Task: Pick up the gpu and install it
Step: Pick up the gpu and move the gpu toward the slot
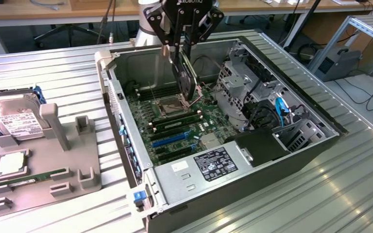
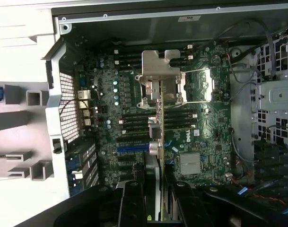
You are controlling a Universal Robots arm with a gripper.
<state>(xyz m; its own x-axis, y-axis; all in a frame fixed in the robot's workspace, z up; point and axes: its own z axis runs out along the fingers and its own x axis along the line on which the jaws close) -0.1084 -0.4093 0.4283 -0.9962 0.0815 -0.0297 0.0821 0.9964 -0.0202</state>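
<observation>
My gripper (image 1: 182, 42) hangs over the open computer case (image 1: 290, 82) and is shut on the gpu (image 1: 186, 73). The gpu is a flat black card held on edge, with its silver end bracket (image 1: 173, 68) upright on the side toward the case's far wall. It hovers above the processor socket area without touching the board. In the wrist view the gpu (image 2: 158, 156) appears edge-on between the two black fingers (image 2: 132, 203). Below it lie the motherboard (image 2: 200, 137) and a blue expansion slot (image 2: 132, 147), the same blue expansion slot (image 1: 170, 140) seen in the exterior view.
At the exterior view's left, a grey fixture tray (image 1: 76, 170) holds a silver hard drive (image 1: 15, 121), a processor (image 1: 11, 164) and a green memory stick (image 1: 27, 178). Inside the case are drive cages (image 1: 242, 82), cables (image 1: 280, 109) and a power supply (image 1: 206, 167).
</observation>
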